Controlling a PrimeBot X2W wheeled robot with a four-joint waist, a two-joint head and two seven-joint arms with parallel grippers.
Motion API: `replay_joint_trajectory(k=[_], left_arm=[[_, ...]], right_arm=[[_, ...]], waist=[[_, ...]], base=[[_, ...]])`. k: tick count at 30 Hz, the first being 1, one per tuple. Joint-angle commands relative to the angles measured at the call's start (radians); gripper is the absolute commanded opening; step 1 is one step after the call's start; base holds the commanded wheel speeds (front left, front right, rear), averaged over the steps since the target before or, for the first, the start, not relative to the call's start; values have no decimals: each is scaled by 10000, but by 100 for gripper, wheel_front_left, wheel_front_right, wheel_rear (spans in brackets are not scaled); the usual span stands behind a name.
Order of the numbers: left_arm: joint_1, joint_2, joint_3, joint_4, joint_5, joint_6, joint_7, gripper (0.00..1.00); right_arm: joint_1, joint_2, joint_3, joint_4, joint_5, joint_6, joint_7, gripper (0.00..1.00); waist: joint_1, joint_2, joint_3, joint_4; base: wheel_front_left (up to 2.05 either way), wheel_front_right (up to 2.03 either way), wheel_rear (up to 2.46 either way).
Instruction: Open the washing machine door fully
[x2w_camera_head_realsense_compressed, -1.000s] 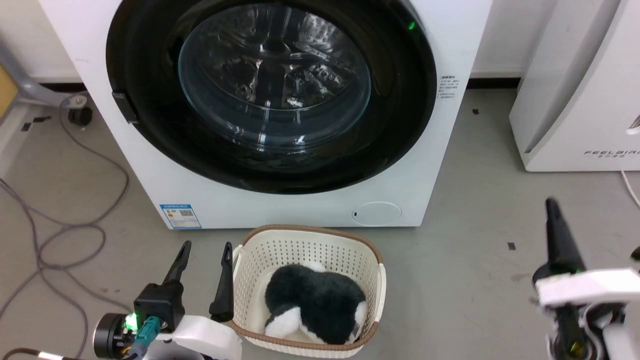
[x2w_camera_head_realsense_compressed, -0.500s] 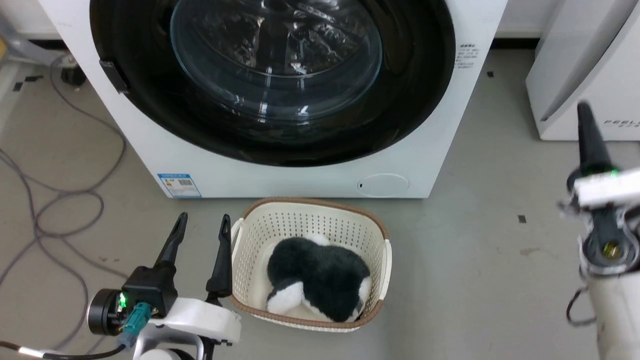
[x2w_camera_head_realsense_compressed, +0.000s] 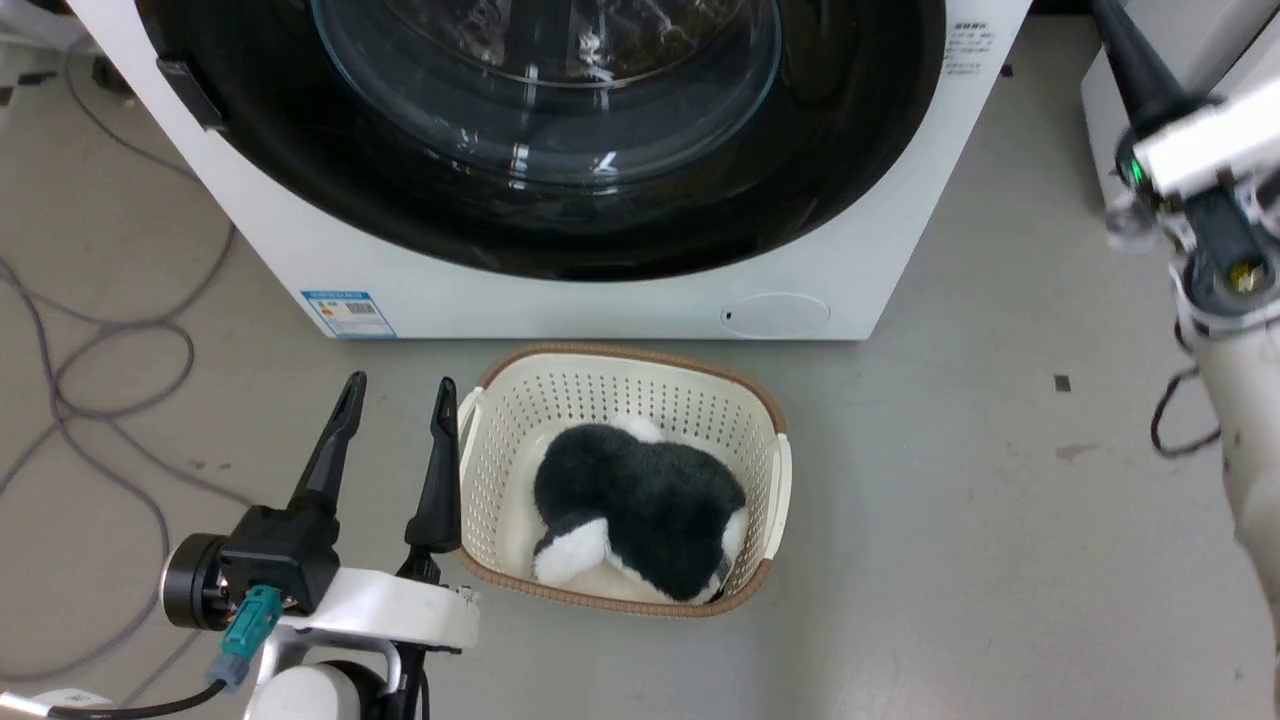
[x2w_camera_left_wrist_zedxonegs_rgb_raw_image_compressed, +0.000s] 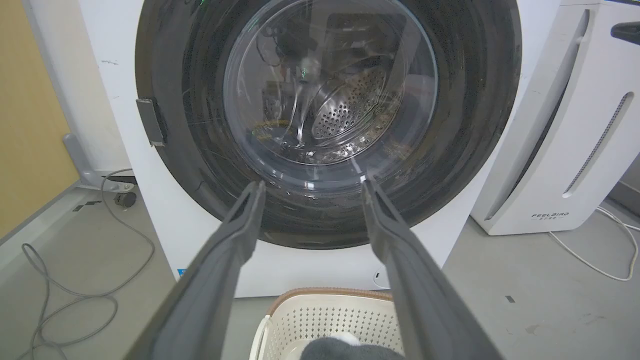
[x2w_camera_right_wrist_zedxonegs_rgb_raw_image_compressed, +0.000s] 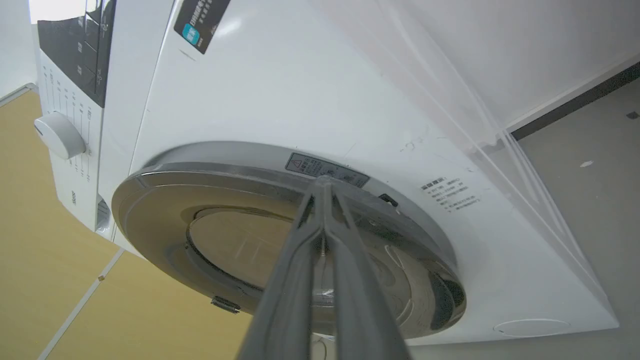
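The white washing machine (x2w_camera_head_realsense_compressed: 600, 300) fills the top of the head view. Its glossy black round door (x2w_camera_head_realsense_compressed: 850, 150) with the glass bowl window (x2w_camera_head_realsense_compressed: 545, 90) sits flat against the front, closed. My left gripper (x2w_camera_head_realsense_compressed: 395, 395) is open low at the left, beside the basket and well short of the door (x2w_camera_left_wrist_zedxonegs_rgb_raw_image_compressed: 465, 125). My right gripper (x2w_camera_head_realsense_compressed: 1112, 35) is raised at the upper right. In the right wrist view its shut tips (x2w_camera_right_wrist_zedxonegs_rgb_raw_image_compressed: 324, 182) point at the right rim of the door (x2w_camera_right_wrist_zedxonegs_rgb_raw_image_compressed: 200, 200); I cannot tell whether they touch it.
A cream perforated basket (x2w_camera_head_realsense_compressed: 770, 420) holding a black-and-white plush toy (x2w_camera_head_realsense_compressed: 640, 520) stands on the grey floor just before the machine. Grey cables (x2w_camera_head_realsense_compressed: 100, 350) loop at the left. A white FEELBIRD appliance (x2w_camera_left_wrist_zedxonegs_rgb_raw_image_compressed: 565, 150) stands right of the machine.
The head camera has tilted, so the whole picture shifted. My right gripper has risen from the lower right to the upper right, beside the door's right edge. The left gripper has kept its place by the basket.
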Motion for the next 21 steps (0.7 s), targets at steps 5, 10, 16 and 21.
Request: replay_joint_trajectory(k=[5,10,16,21], left_arm=[[-300,11,28,-186,-72,-113,-207,100],[-459,10,10,-302,-121,-175,-312,100],[-650,9,5,-431,-200,-234,-437,100],[-807,9,-33,-475,-288,-266,-542,100]], right_arm=[[-1884,-66,930,1344,637,8,830,0],[-3265,-21,1563,2336,993,8,1379,0],[-4711,52,2468,3323,1250,8,2265,0],[-5685,171,3151,4063,1513,9,2938,0]], waist=[[-2,0,403,58],[-2,0,717,121],[-2,0,1153,164],[-2,0,1466,193]], base=[[0,0,0],[0,0,0],[0,0,0],[0,0,0]])
